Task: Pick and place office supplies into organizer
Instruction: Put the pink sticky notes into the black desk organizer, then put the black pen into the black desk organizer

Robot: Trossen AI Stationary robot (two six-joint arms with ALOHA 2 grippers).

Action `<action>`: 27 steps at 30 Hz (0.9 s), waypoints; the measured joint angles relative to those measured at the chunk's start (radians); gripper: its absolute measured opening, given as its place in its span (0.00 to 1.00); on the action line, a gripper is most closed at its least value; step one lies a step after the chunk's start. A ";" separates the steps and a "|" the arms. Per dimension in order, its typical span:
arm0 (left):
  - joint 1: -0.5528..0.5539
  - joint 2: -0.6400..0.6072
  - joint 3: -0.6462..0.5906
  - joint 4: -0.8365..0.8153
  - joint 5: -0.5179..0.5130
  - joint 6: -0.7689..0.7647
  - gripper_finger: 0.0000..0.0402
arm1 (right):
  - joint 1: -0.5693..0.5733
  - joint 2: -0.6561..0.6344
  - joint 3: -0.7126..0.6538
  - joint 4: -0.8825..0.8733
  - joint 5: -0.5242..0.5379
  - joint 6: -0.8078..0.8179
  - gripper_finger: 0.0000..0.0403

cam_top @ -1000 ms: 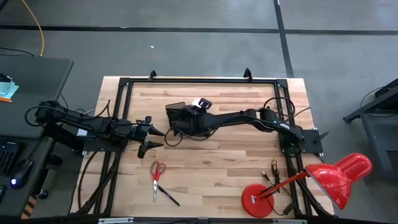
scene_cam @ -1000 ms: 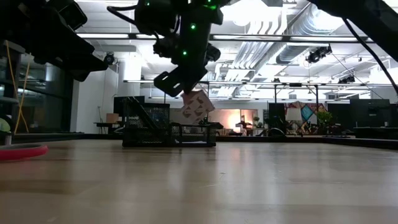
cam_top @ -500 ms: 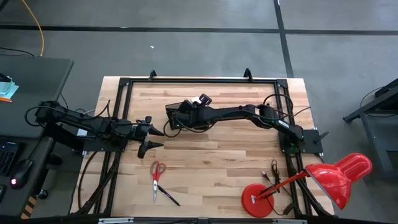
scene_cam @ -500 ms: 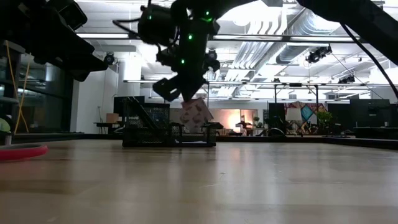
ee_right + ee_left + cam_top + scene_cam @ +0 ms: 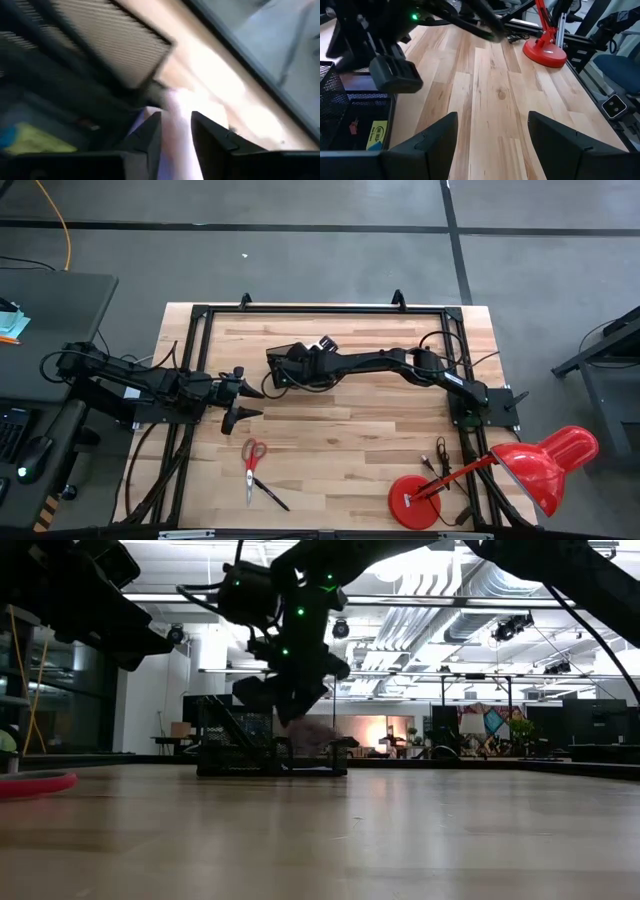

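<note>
**Surroundings.** A red lamp point(image 5: 530, 465) is standing at the near right corner of the desk point(image 5: 350, 430), with its round base on the wood and its head hanging out past the edge. Red-handled scissors point(image 5: 252, 452) are lying at the near left, and a black pen point(image 5: 270, 496) is lying just beside their blades. Both are well apart from the arms. A black frame is running around the desk.

**Obstruction.** The right arm is stretching across the desk from the right. Seen from above, it is covering most of the organizer point(image 5: 225, 735).

**Grippers.**
- The left gripper point(image 5: 250, 403) is hovering at the left, near the organizer. Its fingers are spread wide with nothing between them.
- The right gripper point(image 5: 290, 710) is hanging directly above the organizer. Whether it is gripping anything cannot be told.

**Task items.**
- A pale pinkish pad point(image 5: 312, 733) is showing as a blur just under the right gripper, at the top of the organizer's low compartment. Whether it is touching the box cannot be told.
- The organizer is a black mesh box sitting left of centre, toward the far side. It has a tall section on one side and a low section on the other. A yellow label point(image 5: 377, 135) is showing inside it.
</note>
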 joint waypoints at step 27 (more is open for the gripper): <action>0.000 0.000 0.000 -0.011 0.000 0.035 0.57 | 0.314 -0.032 0.002 -0.090 0.166 0.108 0.31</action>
